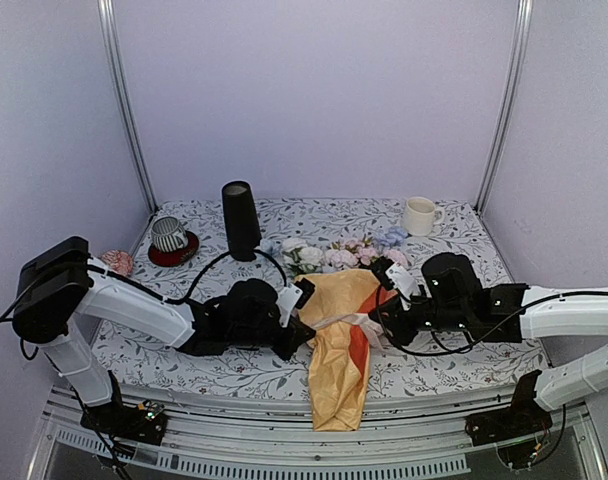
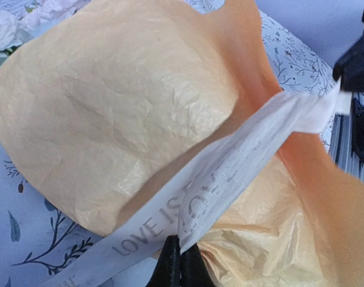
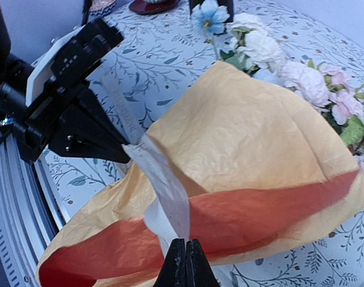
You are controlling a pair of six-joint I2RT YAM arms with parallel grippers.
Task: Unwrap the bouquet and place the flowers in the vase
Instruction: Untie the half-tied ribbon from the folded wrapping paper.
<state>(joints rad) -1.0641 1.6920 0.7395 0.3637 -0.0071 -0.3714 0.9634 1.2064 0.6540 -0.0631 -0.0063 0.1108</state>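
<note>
The bouquet (image 1: 346, 318) lies mid-table, its tan paper with the orange inner sheet hanging over the front edge. Its flowers (image 1: 342, 254) point toward the back, white, pink and blue heads (image 3: 302, 81) spilling from the wide end. A cream ribbon (image 2: 230, 173) printed with letters crosses the paper cone (image 2: 116, 113). My left gripper (image 2: 181, 254) is shut on one end of it. My right gripper (image 3: 185, 251) is shut on the other end of the ribbon (image 3: 167, 185), which stretches taut between them. The black vase (image 1: 240, 219) stands upright at the back left.
A striped cup on a red saucer (image 1: 170, 238) sits left of the vase, with a pink object (image 1: 117, 262) near the left wall. A white mug (image 1: 419, 215) stands at the back right. The metal table edge (image 1: 284, 440) runs along the front.
</note>
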